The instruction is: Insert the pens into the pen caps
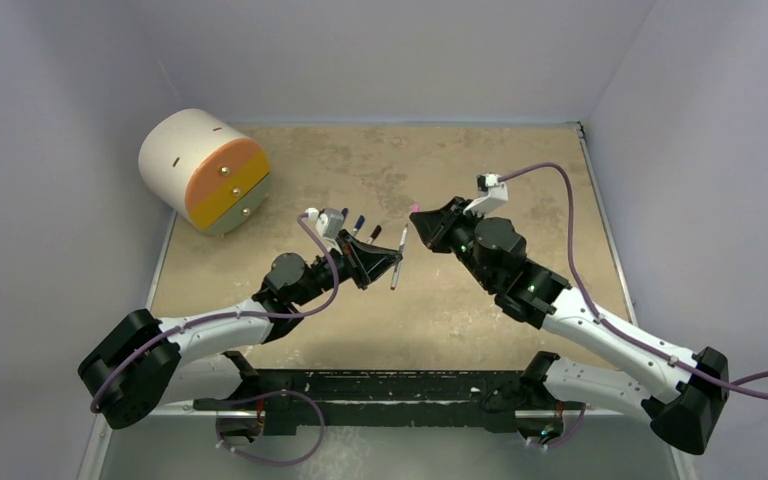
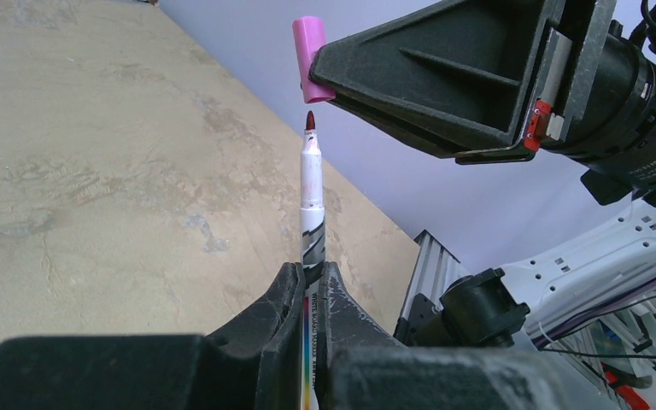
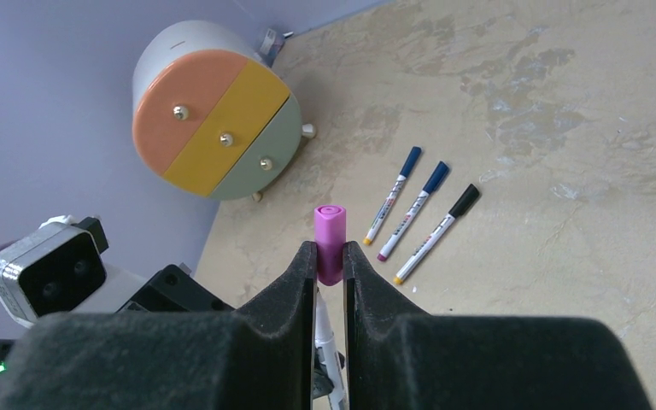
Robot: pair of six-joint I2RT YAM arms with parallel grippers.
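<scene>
My left gripper (image 2: 310, 278) is shut on a white pen (image 2: 312, 196) whose bare red tip points up at a pink pen cap (image 2: 310, 64). A small gap separates the tip from the cap's mouth. My right gripper (image 3: 330, 256) is shut on that pink cap (image 3: 330, 235), and the pen (image 3: 325, 329) shows below it between the fingers. From above, the pen (image 1: 399, 262) and the cap (image 1: 415, 208) meet mid-table between the left gripper (image 1: 392, 260) and the right gripper (image 1: 420, 222). Three other pens (image 3: 414, 209) lie side by side on the table, two wearing dark blue caps and one a black cap.
A round white drawer unit (image 1: 205, 170) with an orange, yellow and pale green front stands at the back left. The three capped pens (image 1: 360, 224) lie just behind my left wrist. Purple cables run along both arms.
</scene>
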